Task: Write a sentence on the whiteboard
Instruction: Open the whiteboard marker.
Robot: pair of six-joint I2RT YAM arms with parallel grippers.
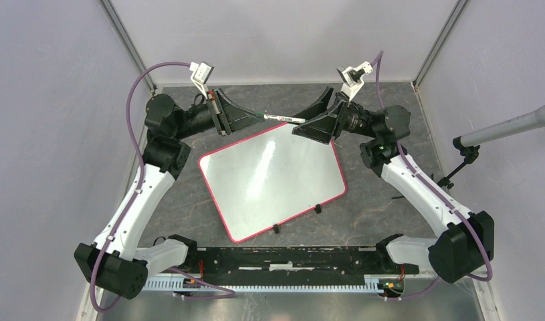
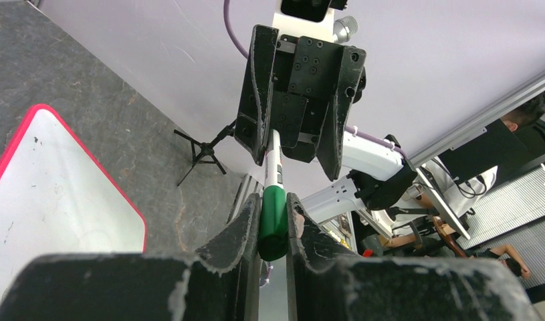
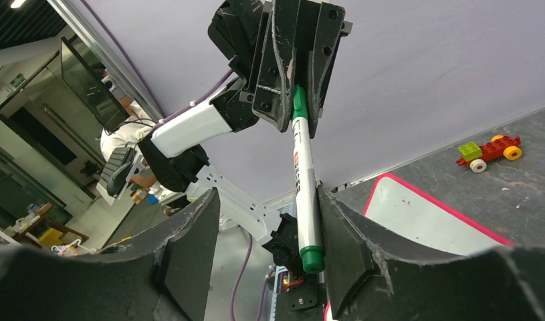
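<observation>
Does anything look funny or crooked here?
Yes. The whiteboard lies crooked, slanted against the table edges. A little toy car of building bricks also sits on the table, which has nothing to do with writing.

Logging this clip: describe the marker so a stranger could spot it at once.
Start at the red-rimmed whiteboard and look just past its far edge, where the left tool and right tool face each other. The marker bridges them in the air: a slim white barrel with green ends, the only pale thing between those black tools.
</observation>
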